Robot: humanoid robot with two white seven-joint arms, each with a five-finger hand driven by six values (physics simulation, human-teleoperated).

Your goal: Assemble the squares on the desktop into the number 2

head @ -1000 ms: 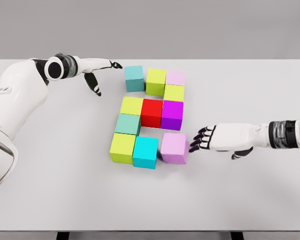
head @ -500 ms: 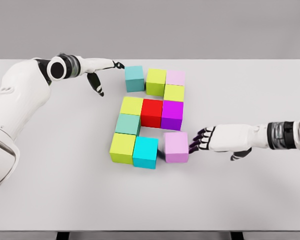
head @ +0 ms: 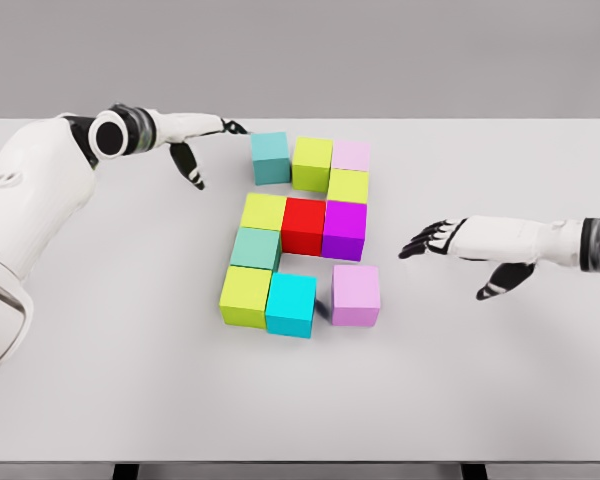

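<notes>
The right hand point(head: 450, 240), fingers spread and empty, hovers right of the lilac cube point(head: 355, 294) on the white counter point(head: 480, 380); the left hand point(head: 202, 140), fingers extended and empty, lies far up-left of it.

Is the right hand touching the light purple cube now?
Apart. The head view shows bare table between the right hand and the light purple cube.

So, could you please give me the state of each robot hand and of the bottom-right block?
Left robot hand: open, fingertips beside the teal block.
Right robot hand: open, clear of the blocks.
Lilac block: flat on the table, small gap from the cyan block.
</notes>
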